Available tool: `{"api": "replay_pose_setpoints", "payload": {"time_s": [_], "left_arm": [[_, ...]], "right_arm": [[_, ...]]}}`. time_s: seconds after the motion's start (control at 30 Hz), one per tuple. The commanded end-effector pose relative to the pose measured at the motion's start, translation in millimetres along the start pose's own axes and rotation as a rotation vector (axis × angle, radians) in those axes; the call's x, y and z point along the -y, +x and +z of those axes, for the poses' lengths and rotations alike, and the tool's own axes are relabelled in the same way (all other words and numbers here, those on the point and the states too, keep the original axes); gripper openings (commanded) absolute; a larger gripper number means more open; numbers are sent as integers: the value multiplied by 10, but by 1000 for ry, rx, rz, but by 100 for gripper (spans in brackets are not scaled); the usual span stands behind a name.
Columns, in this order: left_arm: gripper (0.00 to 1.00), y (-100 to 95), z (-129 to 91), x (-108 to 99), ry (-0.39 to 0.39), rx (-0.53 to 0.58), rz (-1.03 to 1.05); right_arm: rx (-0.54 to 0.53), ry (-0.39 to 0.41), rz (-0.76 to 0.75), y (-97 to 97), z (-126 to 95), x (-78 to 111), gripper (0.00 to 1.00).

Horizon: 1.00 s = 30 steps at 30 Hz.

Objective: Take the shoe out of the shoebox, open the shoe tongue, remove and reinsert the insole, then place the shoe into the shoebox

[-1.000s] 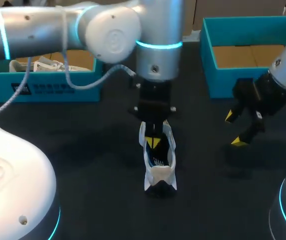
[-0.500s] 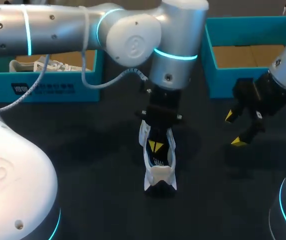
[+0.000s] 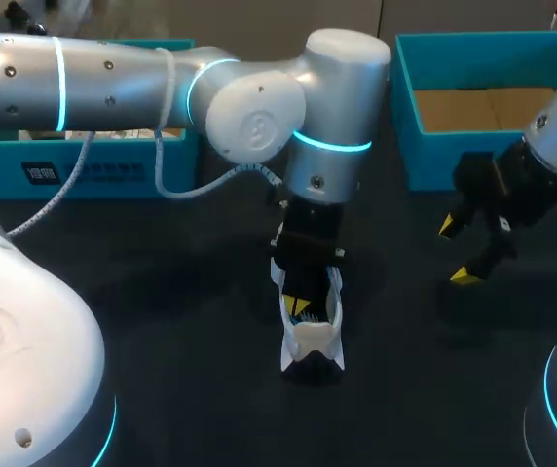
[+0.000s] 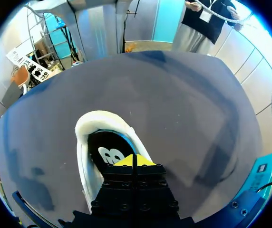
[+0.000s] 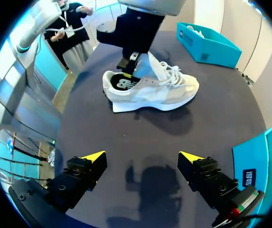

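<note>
- The left gripper [image 3: 301, 304] has its yellow tips pressed together with no gap, as the left wrist view [image 4: 135, 160] shows.
- Those tips sit down inside the shoe's [image 3: 310, 341] mouth, right at the dark insole [image 4: 108, 147]; whether they pinch it I cannot tell.
- The left arm reaches in across the table [image 3: 162, 292] past the middle, wrist pointing steeply down over the shoe.
- The shoe [image 5: 150, 90] stands on its sole between the two shoeboxes, outside both, tongue lifted beside the fingers.
- The right gripper [image 3: 457, 251] is spread wide and holds nothing, above bare table [image 5: 142, 156].
- It hangs near the right shoebox [image 3: 434, 161], well apart from the shoe.
</note>
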<state>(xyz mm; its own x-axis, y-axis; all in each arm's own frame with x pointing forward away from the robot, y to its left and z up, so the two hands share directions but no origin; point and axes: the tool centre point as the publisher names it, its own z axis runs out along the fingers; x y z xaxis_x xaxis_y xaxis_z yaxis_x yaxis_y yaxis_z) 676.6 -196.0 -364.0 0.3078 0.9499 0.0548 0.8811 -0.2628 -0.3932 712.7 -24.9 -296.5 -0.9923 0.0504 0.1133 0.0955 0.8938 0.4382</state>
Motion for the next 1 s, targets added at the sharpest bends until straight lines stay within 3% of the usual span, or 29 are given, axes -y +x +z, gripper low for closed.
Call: {"api": "replay_pose_setpoints", "payload": {"time_s": [0.03,0.37,0.7,0.8,1.0], "left_arm": [[0,-29,105,7,-12,-2,4],[0,-35,298,-40,-59,43,-15],[0,-167,500,-166,-126,121,-113],[0,-176,409,-173,-148,155,-131],[0,-228,94,11,-166,195,-113]], "right_arm": [[1,2,0,6,4,1,100],[1,2,0,6,4,1,100],[1,2,0,6,4,1,100],[1,2,0,6,4,1,100],[1,2,0,6,4,1,100]]}}
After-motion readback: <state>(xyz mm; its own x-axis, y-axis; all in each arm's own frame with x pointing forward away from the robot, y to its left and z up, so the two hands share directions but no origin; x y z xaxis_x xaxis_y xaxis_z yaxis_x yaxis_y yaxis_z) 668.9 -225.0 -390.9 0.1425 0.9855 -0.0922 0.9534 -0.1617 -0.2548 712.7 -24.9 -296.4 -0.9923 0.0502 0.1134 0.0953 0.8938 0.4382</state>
